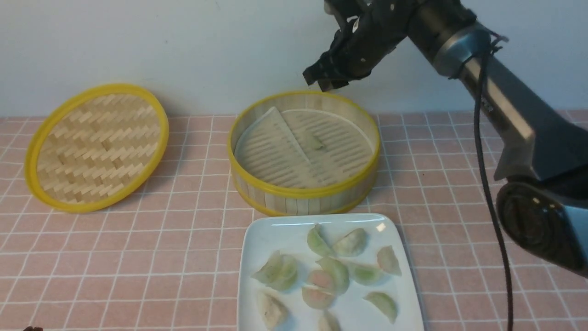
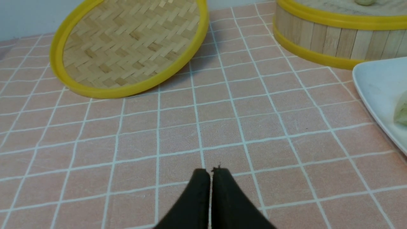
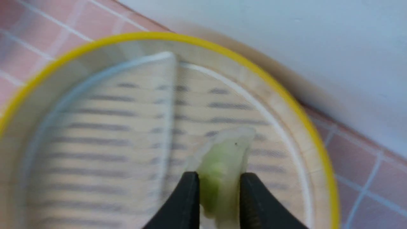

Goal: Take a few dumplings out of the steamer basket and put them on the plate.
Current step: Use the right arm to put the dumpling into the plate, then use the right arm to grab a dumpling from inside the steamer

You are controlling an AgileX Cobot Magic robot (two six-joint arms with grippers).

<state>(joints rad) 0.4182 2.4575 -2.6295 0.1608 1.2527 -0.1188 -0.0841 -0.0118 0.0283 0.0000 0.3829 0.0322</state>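
You've got a steamer basket (image 1: 303, 195) of pale bamboo slats with smooth yellow rims, a woven bamboo lid (image 1: 96, 147), a glossy white plate (image 1: 271, 239), slick translucent dumplings (image 1: 337, 273), a matt pink counter (image 1: 183, 257) and matt black fingers (image 3: 186, 203).

One basket (image 1: 303, 192); one lid (image 1: 96, 147); one plate (image 1: 275, 234); about a dozen dumplings (image 1: 351, 242)

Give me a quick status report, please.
Left gripper shut, idle. Right gripper shut on a dumpling over the steamer basket. Plate part-filled, nothing blocking the way.
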